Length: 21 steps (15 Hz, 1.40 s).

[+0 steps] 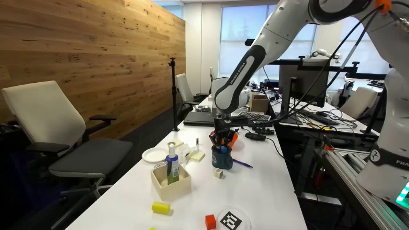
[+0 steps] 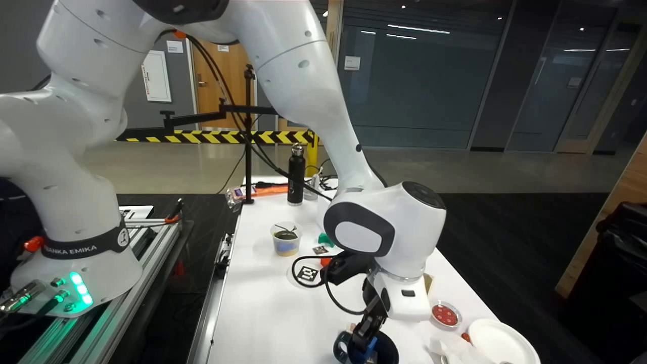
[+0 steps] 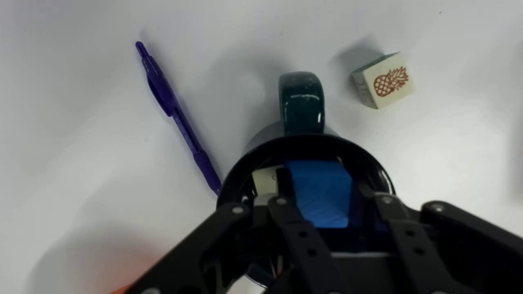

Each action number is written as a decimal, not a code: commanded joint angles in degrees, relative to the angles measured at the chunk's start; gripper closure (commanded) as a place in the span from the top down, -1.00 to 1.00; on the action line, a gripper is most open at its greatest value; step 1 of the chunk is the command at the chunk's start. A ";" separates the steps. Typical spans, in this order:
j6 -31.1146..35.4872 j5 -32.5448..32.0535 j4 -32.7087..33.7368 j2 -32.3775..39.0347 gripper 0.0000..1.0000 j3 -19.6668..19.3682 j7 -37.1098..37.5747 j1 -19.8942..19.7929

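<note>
My gripper (image 1: 222,144) points down into a dark teal mug (image 1: 221,159). In the wrist view its fingers (image 3: 322,200) stand on either side of a blue block (image 3: 320,183) and appear shut on it; the contact on the right side is dark. The blue block also shows at the mug's rim in both exterior views, between the fingers (image 2: 371,346). A pale block (image 3: 265,179) lies inside the mug beside the left finger. The mug's handle (image 3: 302,102) points up in the wrist view. The lower inside of the mug is mostly hidden.
A purple pen (image 3: 175,110) and a pineapple stamp cube (image 3: 386,81) lie beside the mug. An orange bowl (image 1: 234,139) stands behind it. A cream box (image 1: 172,189) holds a spray bottle (image 1: 172,164). A white plate (image 1: 154,155), yellow cylinder (image 1: 161,208) and red cube (image 1: 210,222) are also there.
</note>
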 commanded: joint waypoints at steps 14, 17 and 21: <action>-3.13 -2.06 8.28 1.53 0.87 0.18 -2.00 2.91; -6.07 -5.45 10.44 -0.80 0.89 -1.58 -1.31 6.25; -10.06 -8.85 12.73 -2.60 0.88 -1.78 -1.13 8.69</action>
